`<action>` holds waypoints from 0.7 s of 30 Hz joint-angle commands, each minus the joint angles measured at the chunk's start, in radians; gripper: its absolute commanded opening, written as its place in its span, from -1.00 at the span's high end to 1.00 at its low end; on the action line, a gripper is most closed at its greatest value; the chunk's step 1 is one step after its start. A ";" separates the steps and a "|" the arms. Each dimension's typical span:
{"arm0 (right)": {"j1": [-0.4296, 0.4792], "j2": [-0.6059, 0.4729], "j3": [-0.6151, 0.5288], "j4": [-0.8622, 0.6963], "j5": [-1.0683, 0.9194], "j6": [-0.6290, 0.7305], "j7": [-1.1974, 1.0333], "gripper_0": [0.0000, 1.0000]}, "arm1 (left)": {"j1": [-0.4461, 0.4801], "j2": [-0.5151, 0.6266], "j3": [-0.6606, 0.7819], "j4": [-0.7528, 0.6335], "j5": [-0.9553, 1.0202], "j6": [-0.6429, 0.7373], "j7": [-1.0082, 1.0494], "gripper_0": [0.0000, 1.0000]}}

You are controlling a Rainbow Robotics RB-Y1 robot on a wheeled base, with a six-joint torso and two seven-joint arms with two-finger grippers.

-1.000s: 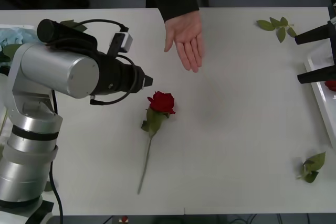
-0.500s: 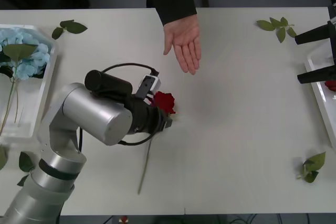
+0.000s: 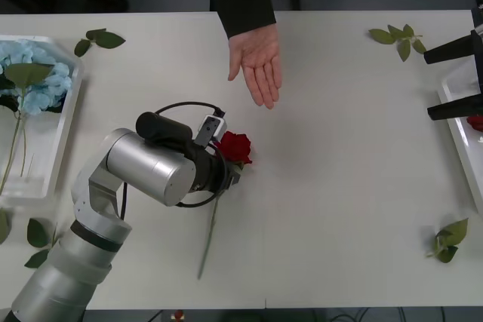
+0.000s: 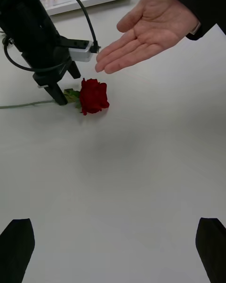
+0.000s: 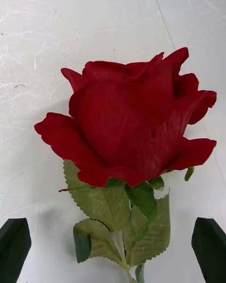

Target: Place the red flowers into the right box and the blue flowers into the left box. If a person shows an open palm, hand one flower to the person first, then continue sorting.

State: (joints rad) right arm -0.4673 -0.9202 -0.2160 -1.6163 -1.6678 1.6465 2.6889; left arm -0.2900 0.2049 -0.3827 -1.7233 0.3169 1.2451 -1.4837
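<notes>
Centrally, red rose (image 3: 235, 146): lying flat on the white table (image 3: 347, 186), a little left of frame centre in the front view; bloom toward the upper right, thin green stem running down and left to the lower middle of the frame.
Left gripper (image 4: 62, 86): lowered over the rose's leaves just below the bloom; black fingers spread apart on either side of the stem, one fingertip (image 4: 59, 97) down beside the leaves; nothing clamped. In the left wrist view the bloom (image 5: 127, 122) sits between the two finger corners.
Person's hand (image 3: 256, 64): flat open palm from a black sleeve, upper centre of the front view, just above the rose and apart from it.
Left box (image 3: 64, 133): white tray at the left edge of the frame, holding pale-blue flowers (image 3: 34, 73) with green stems.
Right box (image 3: 459, 130): white tray at the right edge; a bit of red bloom (image 3: 475, 121) lies in it.
Right gripper (image 3: 453, 79): parked at the upper right edge above the right box, black fingers wide apart, empty.
Loose leaf sprigs: upper left (image 3: 99, 38), upper right (image 3: 398, 38), lower right (image 3: 449, 240), lower left (image 3: 36, 235).
</notes>
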 commanded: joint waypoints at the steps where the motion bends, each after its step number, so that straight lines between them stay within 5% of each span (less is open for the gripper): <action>1: -0.013 -0.020 0.000 -0.011 0.003 -0.001 0.016 -1.00 | -0.017 -0.004 0.005 -0.025 -0.012 -0.007 -0.026 -1.00; 21: -0.013 -0.020 0.000 -0.011 0.003 -0.001 0.016 -1.00 | -0.040 -0.015 -0.025 -0.016 -0.022 -0.004 -0.015 -1.00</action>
State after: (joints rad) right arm -0.4673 -0.9202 -0.2160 -1.6163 -1.6678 1.6465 2.6889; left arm -0.2901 0.2046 -0.3836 -1.7233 0.3118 1.2451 -1.4837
